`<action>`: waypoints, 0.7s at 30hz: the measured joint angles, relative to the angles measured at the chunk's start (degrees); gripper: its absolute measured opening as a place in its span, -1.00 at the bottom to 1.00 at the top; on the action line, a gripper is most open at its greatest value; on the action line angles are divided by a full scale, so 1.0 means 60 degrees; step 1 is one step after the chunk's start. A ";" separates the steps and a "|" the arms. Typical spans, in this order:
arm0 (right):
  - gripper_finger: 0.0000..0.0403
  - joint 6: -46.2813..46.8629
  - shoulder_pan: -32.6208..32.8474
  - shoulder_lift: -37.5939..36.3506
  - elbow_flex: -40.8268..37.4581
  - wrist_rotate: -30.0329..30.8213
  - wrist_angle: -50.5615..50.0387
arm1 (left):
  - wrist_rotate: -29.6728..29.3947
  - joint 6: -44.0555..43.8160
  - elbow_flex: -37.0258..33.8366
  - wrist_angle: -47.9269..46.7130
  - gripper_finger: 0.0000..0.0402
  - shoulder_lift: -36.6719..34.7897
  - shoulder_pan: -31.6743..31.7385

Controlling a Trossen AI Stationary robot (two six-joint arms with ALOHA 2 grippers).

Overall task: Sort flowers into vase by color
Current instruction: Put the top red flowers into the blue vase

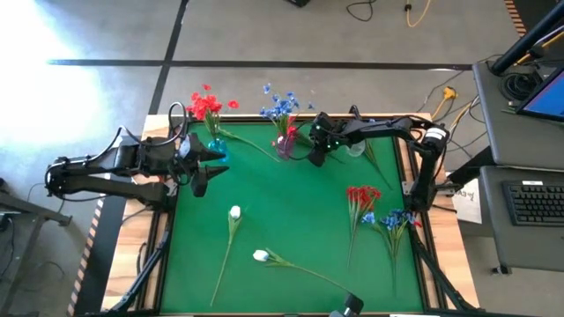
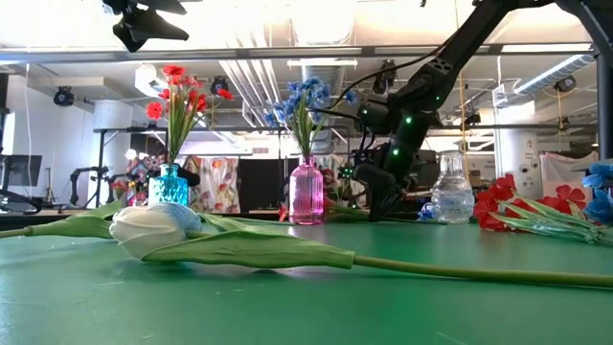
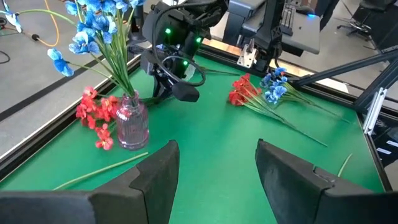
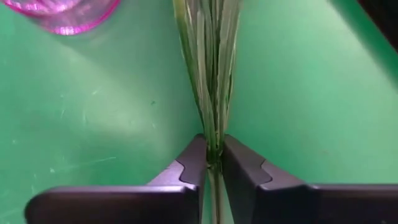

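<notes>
right gripper [image 4: 213,163] pinches a green flower stem [image 4: 211,74] at the pink vase's [image 1: 285,145] three o'clock, likely to lift it; left gripper [image 3: 214,168] hangs half-open.

Glossy pink glass vase [image 2: 307,192]; matt green table mat [image 1: 291,211]

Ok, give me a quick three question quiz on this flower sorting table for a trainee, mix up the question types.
1. True or false: the right gripper is shut on green flower stems lying on the green mat.
2. Multiple choice: which flowers stand in the pink vase? A. blue B. white C. none
3. Fill in: the white tulips lie on the mat, not yet in the ____ glass vase.

Key
1. True
2. A, the blue flowers
3. clear

For reference, the left gripper hovers open near the blue vase holding red flowers.
</notes>
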 joint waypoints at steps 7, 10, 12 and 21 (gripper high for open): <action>-0.83 0.0694 -0.0003 -0.0448 0.0000 -0.0033 -0.0294 | -0.0022 0.0000 0.0000 0.0001 -0.01 0.0000 0.0003; -0.83 0.1087 -0.0004 -0.0694 0.0000 -0.0033 -0.0698 | -0.0025 -0.0004 0.0000 0.0004 -0.01 0.0000 0.0003; -0.83 0.1301 0.0001 -0.0827 0.0000 -0.0033 -0.0950 | -0.0025 -0.0027 0.0000 0.0004 -0.01 0.0000 0.0000; -0.83 0.1926 0.0149 -0.1559 -0.0011 -0.0058 -0.2226 | -0.0249 -0.0044 -0.0004 0.0007 -0.01 0.0004 0.0003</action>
